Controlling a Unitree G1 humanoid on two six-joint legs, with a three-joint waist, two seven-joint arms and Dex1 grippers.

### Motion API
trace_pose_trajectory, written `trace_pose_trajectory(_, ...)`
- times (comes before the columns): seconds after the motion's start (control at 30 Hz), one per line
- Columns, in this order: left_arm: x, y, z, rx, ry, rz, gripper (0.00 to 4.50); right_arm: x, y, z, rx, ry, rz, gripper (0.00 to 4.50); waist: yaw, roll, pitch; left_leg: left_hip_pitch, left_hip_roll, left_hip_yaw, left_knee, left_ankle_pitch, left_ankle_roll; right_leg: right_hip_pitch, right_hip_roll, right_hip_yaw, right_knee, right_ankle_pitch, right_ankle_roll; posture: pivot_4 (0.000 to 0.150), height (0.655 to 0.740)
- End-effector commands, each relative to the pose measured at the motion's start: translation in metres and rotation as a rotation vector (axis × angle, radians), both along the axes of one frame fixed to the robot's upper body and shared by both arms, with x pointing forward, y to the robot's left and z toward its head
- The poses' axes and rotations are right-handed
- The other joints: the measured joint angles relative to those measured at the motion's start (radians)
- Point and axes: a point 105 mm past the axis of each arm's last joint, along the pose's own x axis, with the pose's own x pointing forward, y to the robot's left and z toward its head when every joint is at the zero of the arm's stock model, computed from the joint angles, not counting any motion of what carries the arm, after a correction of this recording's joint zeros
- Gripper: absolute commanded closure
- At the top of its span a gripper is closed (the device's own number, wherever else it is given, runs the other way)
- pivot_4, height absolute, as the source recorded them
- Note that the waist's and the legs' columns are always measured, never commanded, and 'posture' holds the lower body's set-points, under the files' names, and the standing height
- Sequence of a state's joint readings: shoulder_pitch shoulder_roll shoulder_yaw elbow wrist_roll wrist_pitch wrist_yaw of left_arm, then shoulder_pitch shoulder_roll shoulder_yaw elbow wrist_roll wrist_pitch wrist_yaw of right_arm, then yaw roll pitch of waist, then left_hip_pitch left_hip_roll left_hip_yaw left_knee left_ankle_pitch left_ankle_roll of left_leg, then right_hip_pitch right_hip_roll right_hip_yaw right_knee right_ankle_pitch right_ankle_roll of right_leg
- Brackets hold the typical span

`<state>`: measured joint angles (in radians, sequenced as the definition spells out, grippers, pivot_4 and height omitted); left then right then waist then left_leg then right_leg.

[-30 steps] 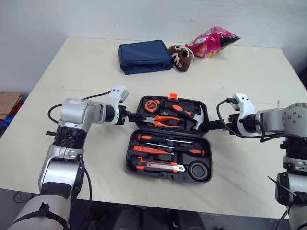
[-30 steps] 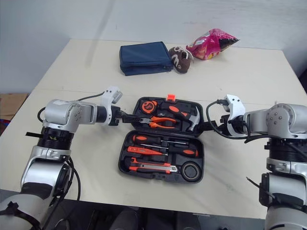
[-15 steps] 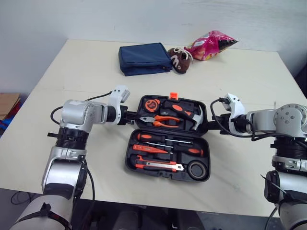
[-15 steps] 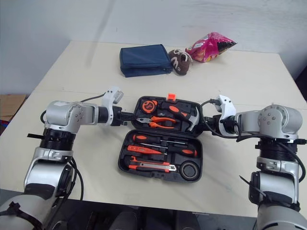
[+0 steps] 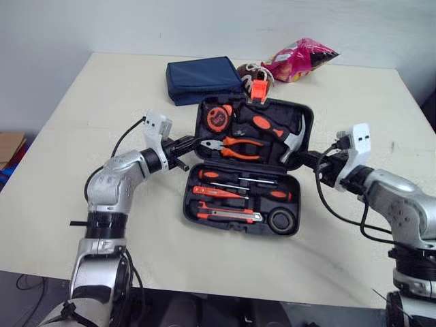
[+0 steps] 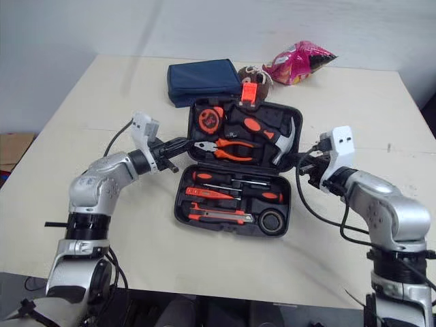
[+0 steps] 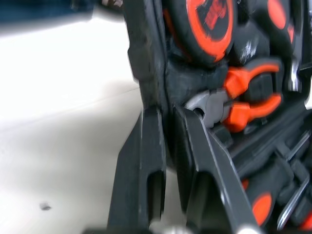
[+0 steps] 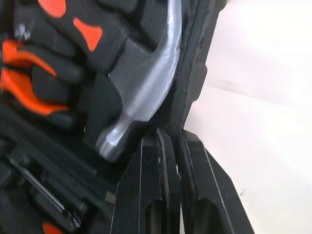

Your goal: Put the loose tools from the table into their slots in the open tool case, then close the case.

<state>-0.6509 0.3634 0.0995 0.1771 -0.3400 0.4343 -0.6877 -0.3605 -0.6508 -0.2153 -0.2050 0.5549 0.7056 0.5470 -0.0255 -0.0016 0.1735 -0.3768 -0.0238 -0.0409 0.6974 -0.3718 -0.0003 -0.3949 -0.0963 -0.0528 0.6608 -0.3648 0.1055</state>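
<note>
The black tool case stands open, its lid [image 5: 308, 124] tilted up off the table behind the base [image 5: 189, 196]. In the lid sit a tape measure [image 5: 218, 119], orange pliers [image 5: 236, 144] and a hammer [image 5: 271, 129]. The base holds screwdrivers [image 5: 238, 192], a utility knife [image 5: 228, 214] and a roll of tape [image 5: 282, 220]. My left gripper [image 5: 187, 144] is shut on the lid's left rim; the wrist view shows its fingers [image 7: 146, 161] pinching that edge. My right gripper [image 5: 310, 158] is shut on the lid's right rim beside the hammer head [image 8: 141, 102].
A folded blue pouch [image 5: 203, 78], a small brown plush item [image 5: 246, 70] and a pink snack bag [image 5: 300, 58] lie at the back of the cream table [image 5: 102, 102], just behind the raised lid. An orange latch [image 5: 257, 88] sticks up from the lid's top edge.
Both grippers have closed on the lid's side rims and lifted it from flat on the table to a tilted, raised position. The view has shifted slightly.
</note>
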Motion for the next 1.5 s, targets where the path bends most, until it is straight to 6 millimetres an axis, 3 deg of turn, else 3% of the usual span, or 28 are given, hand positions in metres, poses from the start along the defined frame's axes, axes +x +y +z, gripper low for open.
trace_pose_trajectory(0.03,-0.002,0.016,0.004,0.167,-0.249,0.079,4.5,-0.008,-0.004,-0.006,-0.369,-0.265,0.054,4.46,0.0,0.0,0.0,0.0,0.0,0.0,0.0,0.0,0.0,0.0,0.0,0.0,0.0,0.0,0.0,0.15,0.74)
trace_pose_trajectory(0.1,-0.002,0.018,-0.01,0.29,-0.326,0.095,4.5,-0.013,-0.005,-0.025,-0.479,-0.327,0.095,4.46,0.001,0.0,0.0,0.002,0.0,0.001,0.0,0.0,0.0,0.001,0.0,0.0,-0.001,0.0,0.0,0.15,0.74)
trace_pose_trajectory(0.23,-0.012,0.018,-0.024,0.448,-0.5,0.076,4.5,-0.014,-0.018,-0.039,-0.552,-0.45,0.041,4.46,0.0,0.0,0.0,0.005,0.0,0.003,0.0,0.0,0.001,0.004,0.0,0.0,0.0,0.0,0.0,0.15,0.74)
trace_pose_trajectory(0.37,-0.026,0.021,-0.034,0.473,-0.539,0.026,4.5,-0.02,-0.025,-0.05,-0.655,-0.53,0.045,4.46,0.001,0.0,0.0,0.006,0.001,0.003,-0.001,0.0,0.001,0.004,-0.002,0.0,0.0,0.0,0.0,0.15,0.74)
trace_pose_trajectory(0.43,-0.029,0.036,-0.031,0.473,-0.565,0.09,3.74,-0.027,-0.023,-0.055,-0.629,-0.506,0.089,4.5,0.001,0.0,0.0,0.006,0.001,0.003,0.0,0.0,0.001,0.005,-0.002,0.0,0.0,0.0,0.0,0.15,0.74)
trace_pose_trajectory(0.6,-0.041,0.075,-0.044,0.521,-0.427,0.077,1.75,-0.043,-0.04,-0.05,-0.744,-0.541,0.082,2.26,0.006,0.001,0.0,0.006,0.002,0.0,0.0,0.0,0.001,0.005,-0.003,0.001,-0.001,0.0,0.0,0.15,0.74)
trace_pose_trajectory(0.77,-0.056,0.113,-0.051,0.522,-0.281,0.083,1.75,-0.072,-0.068,-0.053,-0.774,-0.477,0.058,2.26,0.006,0.001,0.0,0.007,0.002,0.0,0.0,0.0,0.001,0.008,-0.003,0.003,-0.003,0.0,0.0,0.15,0.74)
trace_pose_trajectory(0.93,-0.054,0.112,-0.044,0.516,-0.273,0.042,1.75,-0.096,-0.078,-0.063,-0.776,-0.404,0.071,2.26,0.02,0.001,0.0,0.01,0.003,-0.003,0.0,0.0,0.001,0.015,-0.002,0.003,-0.009,0.0,0.0,0.15,0.74)
trace_pose_trajectory(1.03,-0.044,0.101,-0.04,0.478,-0.249,0.004,1.75,-0.106,-0.074,-0.07,-0.691,-0.322,0.078,2.26,0.029,0.002,0.0,0.011,0.003,-0.005,0.0,0.0,0.001,0.019,-0.002,0.002,-0.013,0.0,0.0,0.15,0.74)
trace_pose_trajectory(1.13,-0.028,0.088,-0.029,0.415,-0.214,-0.025,1.75,-0.122,-0.05,-0.082,-0.545,-0.169,0.203,2.26,0.033,0.002,0.0,0.011,0.002,-0.004,0.0,0.0,0.001,0.019,-0.001,0.002,-0.013,0.0,0.001,0.15,0.74)
trace_pose_trajectory(1.17,-0.023,0.082,-0.027,0.401,-0.198,-0.04,1.73,-0.13,-0.038,-0.086,-0.489,-0.104,0.261,2.49,0.032,0.002,0.0,0.011,0.003,-0.004,0.0,0.0,0.001,0.019,0.0,0.001,-0.013,0.0,0.001,0.15,0.74)
trace_pose_trajectory(1.27,-0.007,0.059,-0.026,0.38,-0.15,-0.092,2.53,-0.148,-0.007,-0.093,-0.346,0.049,0.372,3.51,0.033,0.002,0.0,0.011,0.003,-0.005,0.0,0.0,0.001,0.019,0.001,0.0,-0.012,0.0,0.001,0.15,0.74)
trace_pose_trajectory(1.33,0.003,0.043,-0.029,0.4,-0.119,-0.126,3.52,-0.155,0.008,-0.096,-0.315,0.109,0.431,4.5,0.031,0.002,0.0,0.011,0.002,-0.005,0.001,0.0,0.001,0.019,0.001,0.0,-0.011,0.0,0.001,0.15,0.74)
trace_pose_trajectory(1.4,0.012,0.026,-0.032,0.428,-0.115,-0.158,4.41,-0.157,0.021,-0.098,-0.297,0.147,0.475,4.5,0.031,0.001,0.0,0.011,0.001,-0.004,0.001,0.0,0.002,0.019,0.002,-0.002,-0.01,0.001,0.002,0.15,0.74)
trace_pose_trajectory(1.5,0.022,0.01,-0.034,0.45,-0.104,-0.187,4.46,-0.156,0.031,-0.1,-0.302,0.175,0.514,4.5,0.029,0.001,0.001,0.011,0.0,-0.003,0.001,0.0,0.002,0.019,0.002,-0.007,-0.01,0.001,0.002,0.15,0.74)
